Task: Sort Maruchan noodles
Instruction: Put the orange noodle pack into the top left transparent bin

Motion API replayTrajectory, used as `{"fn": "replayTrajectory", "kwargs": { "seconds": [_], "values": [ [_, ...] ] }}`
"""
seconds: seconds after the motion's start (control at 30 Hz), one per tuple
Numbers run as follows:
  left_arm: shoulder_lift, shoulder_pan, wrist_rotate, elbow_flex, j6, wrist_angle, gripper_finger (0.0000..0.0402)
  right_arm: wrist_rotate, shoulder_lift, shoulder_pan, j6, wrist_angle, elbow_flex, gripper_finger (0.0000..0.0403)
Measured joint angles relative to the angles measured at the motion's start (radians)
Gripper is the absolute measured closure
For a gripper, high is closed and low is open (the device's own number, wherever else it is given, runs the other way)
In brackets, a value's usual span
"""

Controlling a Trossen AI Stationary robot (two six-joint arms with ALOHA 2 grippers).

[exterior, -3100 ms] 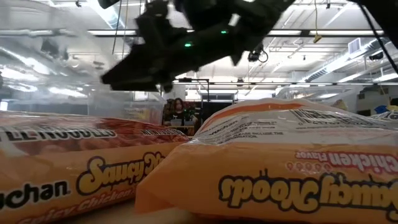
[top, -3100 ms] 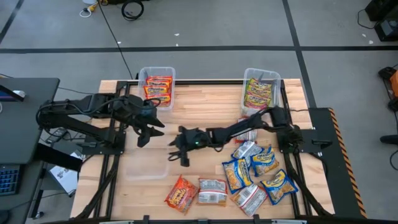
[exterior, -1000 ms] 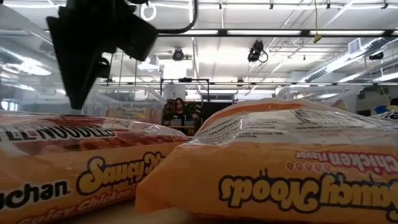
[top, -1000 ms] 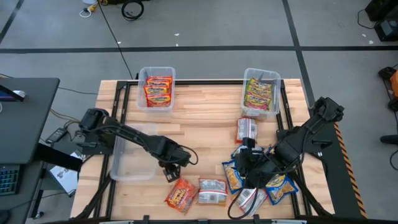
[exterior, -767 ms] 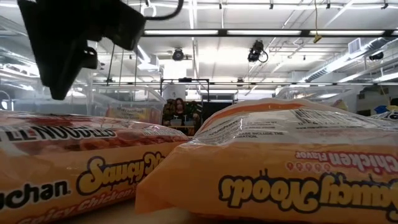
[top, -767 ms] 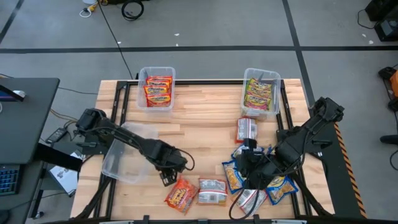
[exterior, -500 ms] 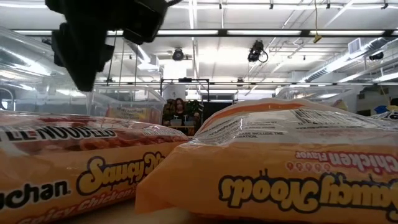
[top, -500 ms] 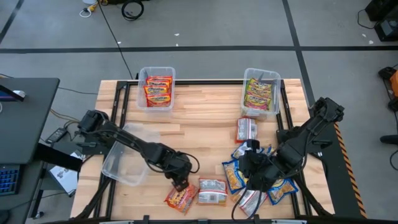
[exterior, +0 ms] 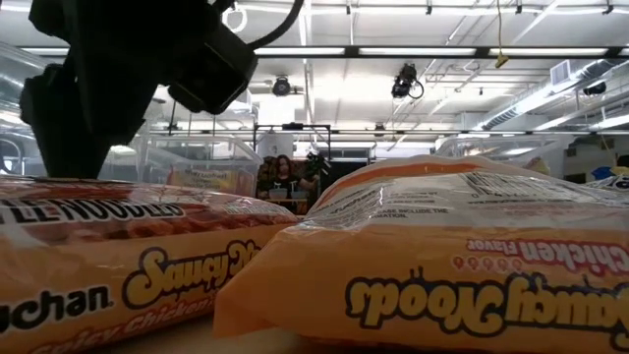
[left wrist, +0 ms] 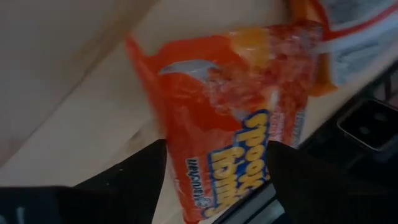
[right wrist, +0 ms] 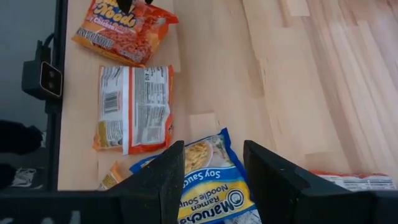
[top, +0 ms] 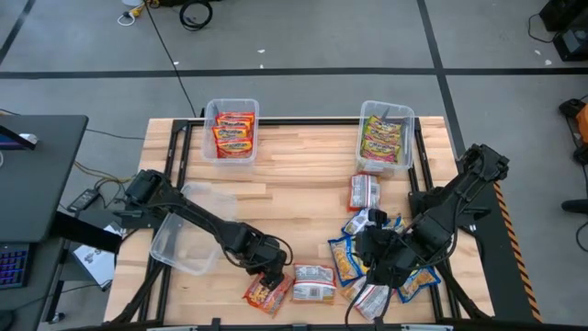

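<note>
orange-red packet lies flat at the table's near edge, front left of the loose pile. the left gripper is right over it, fingers spread, one finger on each side of the wrapper in the left wrist view, not yet pinching. whether the tips touch the plastic, i cannot tell.

judgement on the step: this is the pick of the orange-red packet, bound for the far-left bin, which already holds the same kind. to do it well, come straight down so the fingers straddle the packet's short width, close on the crinkly body rather than a loose sealed edge, and lift clear before swinging. the wrapper is slick and thin; a shallow pinch would likely slip.

just right of it an orange-and-white packet lies face down, near but apart; keep the fingers off it. an empty clear bin sits tipped under the left arm, so the swing back should pass above it.

further right, the right gripper hovers over the heap of blue-and-yellow packets, fingers parted and holding nothing in the right wrist view. the far-right bin holds green-yellow packets. one red-and-silver packet lies alone between that bin and the heap.
</note>
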Motion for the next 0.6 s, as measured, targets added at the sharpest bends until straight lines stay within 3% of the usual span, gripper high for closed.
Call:
{"fn": "replayTrajectory", "kwargs": {
  "seconds": [0.2, 0.37, 0.6],
  "values": [
    [0.000, -0.009, 0.014, -0.017, -0.089, -0.039, 0.0123, 0.008, 0.000, 0.000, 0.002, 0.018, -0.038, 0.0234],
    [0.000, -0.032, 0.031, -0.082, -0.153, 0.097, 0.0123, -0.026, 0.001, 0.000, 0.010, 0.063, -0.083, 0.0234],
    [-0.002, -0.057, -0.098, -0.121, -0.116, 0.213, 0.0123, -0.041, 0.001, 0.000, 0.022, 0.071, -0.096, 0.0234]
  ]
}}
